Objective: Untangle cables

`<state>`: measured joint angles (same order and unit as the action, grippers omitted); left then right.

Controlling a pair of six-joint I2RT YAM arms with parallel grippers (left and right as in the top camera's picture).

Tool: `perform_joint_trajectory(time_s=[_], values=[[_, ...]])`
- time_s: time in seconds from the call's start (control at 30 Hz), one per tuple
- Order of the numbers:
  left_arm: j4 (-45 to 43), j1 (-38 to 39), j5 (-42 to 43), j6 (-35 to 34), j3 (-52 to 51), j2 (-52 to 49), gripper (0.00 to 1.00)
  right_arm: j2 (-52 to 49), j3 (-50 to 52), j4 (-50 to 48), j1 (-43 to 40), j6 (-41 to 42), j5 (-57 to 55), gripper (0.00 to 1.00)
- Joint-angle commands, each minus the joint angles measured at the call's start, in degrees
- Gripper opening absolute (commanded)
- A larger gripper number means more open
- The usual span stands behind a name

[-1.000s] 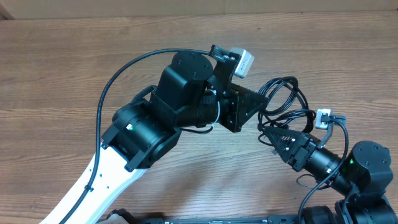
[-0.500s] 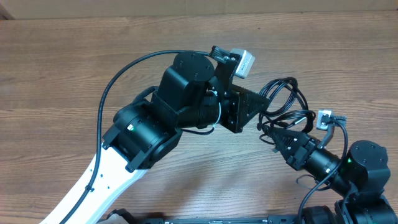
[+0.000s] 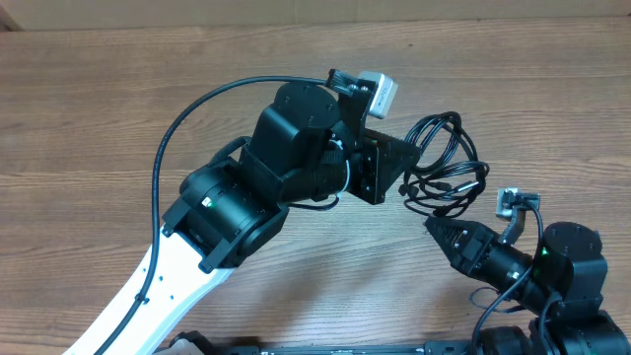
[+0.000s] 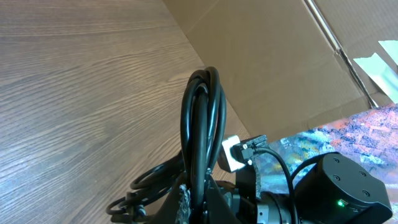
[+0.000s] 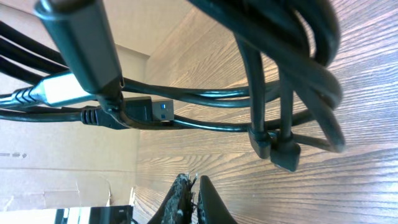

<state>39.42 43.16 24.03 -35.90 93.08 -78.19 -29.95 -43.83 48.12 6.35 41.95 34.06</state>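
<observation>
right gripper [image 3: 432, 226] has backed out of the bundle since a second ago. it was poking in among the loops, and now its tip sits just below and clear of them, toward the near right corner of the table [image 3: 99, 118]. its fingers have snapped closed on nothing, and in the right wrist view the right gripper [image 5: 188, 194] shows its two tips pressed together at the bottom edge with no cord between them. the cables [image 3: 449, 184] have slid a little up and left along with the left arm. they're a loose knot of thin black loops held up in the air right of centre, hanging off the tip of the left gripper [image 3: 402, 182]. that one is clamped tight on them: from the left wrist the left gripper [image 4: 193, 202] has a doubled-up loop of the cables [image 4: 200, 124] standing straight up out of its fingers, with more slack hanging in the air to the left. close up from the right wrist, the cables [image 5: 292, 87] cross over each other, with a blue-tongued usb plug [image 5: 163, 111] lying along the middle strands and a silver-shelled plug [image 5: 59, 90] at the left edge. brown cardboard [image 4: 280, 62] runs along the far side of the table.
</observation>
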Motion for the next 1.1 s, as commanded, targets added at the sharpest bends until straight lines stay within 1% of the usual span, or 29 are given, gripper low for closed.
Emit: perform_joint_trajectory(time_s=[0.0, 0.07, 0.1, 0.13, 0.17, 0.2, 0.23, 0.27, 0.3, 0.33, 0.5, 0.6, 0.83, 1.07], values=[[-0.3, 0.3, -0.7, 3.7, 1.6, -0.2, 0.04, 0.0, -1.1, -0.3, -0.4, -0.4, -0.6, 0.07], [1.1, 0.3, -1.1, 10.4, 1.6, -0.2, 0.04, 0.0, -1.1, -1.6, -0.4, -0.6, -0.5, 0.11], [2.3, 0.3, -2.4, 12.0, 1.6, -0.2, 0.04, 0.0, -1.1, -2.9, -0.4, -0.6, -0.1, 0.13], [4.6, 0.3, -6.2, 12.3, 1.6, -0.2, 0.04, 0.0, -1.1, -5.2, -0.4, -0.6, 1.0, 0.21], [6.0, 0.3, -8.5, 12.3, 1.6, -0.2, 0.04, 0.0, -1.1, -6.3, -0.4, -0.6, 1.2, 0.27], [6.8, 0.3, -9.2, 12.3, 1.6, -0.2, 0.04, 0.0, -1.1, -7.0, -0.4, -0.6, 1.2, 0.37], [7.2, 0.3, -9.1, 12.3, 1.6, -0.2, 0.04, 0.0, -1.1, -7.8, -0.4, -0.6, 1.0, 0.47], [7.3, 0.3, -8.7, 12.3, 1.6, -0.2, 0.04, 0.0, -1.1, -8.3, -0.4, -0.6, 0.7, 0.52], [7.2, 0.3, -7.8, 12.3, 1.6, -0.2, 0.04, 0.0, -1.1, -8.6, -0.4, -0.6, 0.0, 0.60], [7.1, 0.3, -6.6, 12.3, 1.6, -0.2, 0.04, 0.0, -1.1, -8.9, -0.4, -0.1, -1.0, 0.66], [5.4, 0.3, 0.8, 12.3, 1.6, -0.2, 0.04, 0.0, -1.1, -8.2, -0.4, 0.0, -4.0, 0.67], [3.6, 0.3, 4.5, 12.3, 1.6, -0.2, 0.04, 0.0, -1.1, -6.0, -0.4, 0.0, -9.4, 0.67], [3.4, 0.3, 5.6, 12.4, 1.6, -0.1, 0.04, 0.0, -1.1, 0.9, -0.4, 0.1, -18.1, 0.68], [0.5, 0.3, 5.2, 12.4, 1.6, -0.1, 0.04, 0.0, -1.1, 9.7, -0.4, 0.0, -20.1, 0.69]])
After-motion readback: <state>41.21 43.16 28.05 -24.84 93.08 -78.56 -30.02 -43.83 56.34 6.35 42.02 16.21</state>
